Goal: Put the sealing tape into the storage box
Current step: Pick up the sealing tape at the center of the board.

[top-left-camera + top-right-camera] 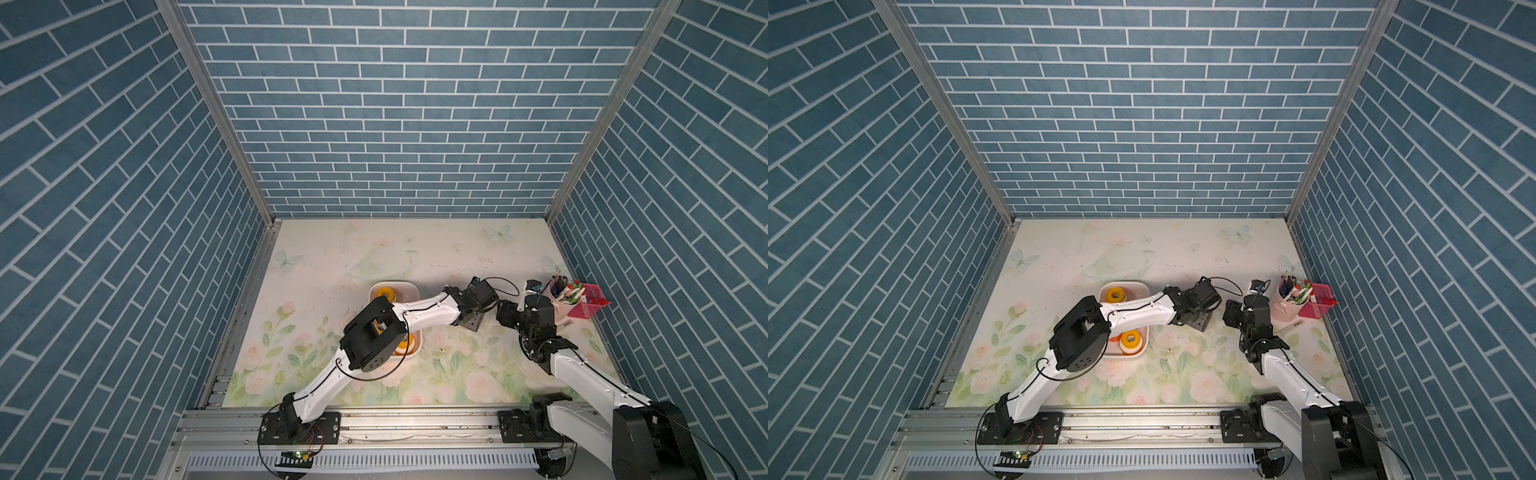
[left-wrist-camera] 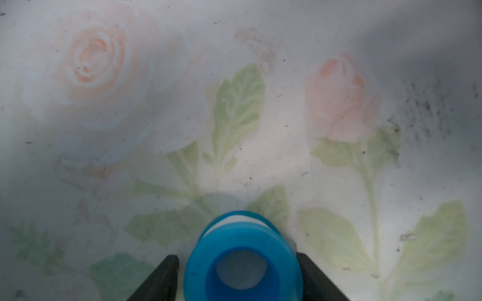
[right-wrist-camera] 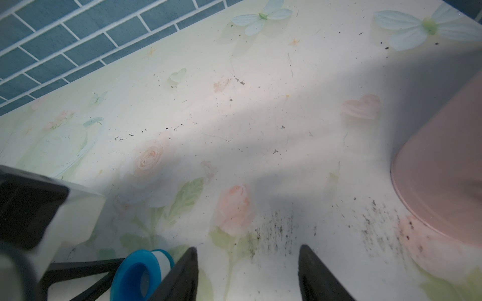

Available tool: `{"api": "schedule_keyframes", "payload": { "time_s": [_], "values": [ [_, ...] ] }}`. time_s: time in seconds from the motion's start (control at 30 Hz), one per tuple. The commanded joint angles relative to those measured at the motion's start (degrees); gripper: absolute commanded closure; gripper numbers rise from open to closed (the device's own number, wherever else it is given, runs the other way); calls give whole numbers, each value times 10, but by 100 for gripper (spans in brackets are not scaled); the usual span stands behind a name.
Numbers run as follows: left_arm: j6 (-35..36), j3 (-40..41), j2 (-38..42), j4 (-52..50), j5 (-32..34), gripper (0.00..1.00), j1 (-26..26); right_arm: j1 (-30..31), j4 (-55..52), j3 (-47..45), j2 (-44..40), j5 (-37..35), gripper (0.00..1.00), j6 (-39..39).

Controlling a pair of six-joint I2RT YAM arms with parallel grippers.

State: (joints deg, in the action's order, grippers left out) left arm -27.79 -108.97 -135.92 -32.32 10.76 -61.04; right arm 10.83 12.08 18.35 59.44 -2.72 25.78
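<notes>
A blue sealing tape roll (image 2: pixel 281 250) with a white band sits between the fingers of my left gripper (image 2: pixel 238 258), which is shut on its two sides just above the floral table. My right gripper (image 3: pixel 247 250) stands open beside it with nothing between its fingers; the blue roll (image 3: pixel 138 271) lies just outside one finger. In both top views the two grippers (image 1: pixel 471 322) (image 1: pixel 503 314) meet right of the white storage box (image 1: pixel 409 286). The box holds orange rolls (image 1: pixel 386 293) (image 1: pixel 1130 340). My left arm crosses over the box and hides its middle.
A pale pink pen cup (image 1: pixel 559 301) and a pink mesh basket (image 1: pixel 588 305) stand at the right edge, close to the right of my right gripper. The cup's wall (image 3: pixel 443 182) fills one side of the right wrist view. Blue brick walls enclose the table.
</notes>
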Motion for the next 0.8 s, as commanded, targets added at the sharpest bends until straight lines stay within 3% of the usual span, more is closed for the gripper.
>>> {"api": "schedule_keyframes", "payload": {
  "time_s": [0.0,0.13,0.37,0.6,0.77],
  "values": [
    [1,-11,-2,-11,14,31,-6,-3,8,5,5,11,39,11],
    [5,-4,11,-7,19,42,-5,-3,8,6,11,17,39,9],
    [6,6,38,-10,29,44,-6,-4,9,6,12,17,39,8],
    [7,39,114,-25,50,44,-6,-3,10,7,13,19,38,8],
    [3,128,211,-32,68,45,-2,-2,10,7,13,19,39,7]
  ]
}}
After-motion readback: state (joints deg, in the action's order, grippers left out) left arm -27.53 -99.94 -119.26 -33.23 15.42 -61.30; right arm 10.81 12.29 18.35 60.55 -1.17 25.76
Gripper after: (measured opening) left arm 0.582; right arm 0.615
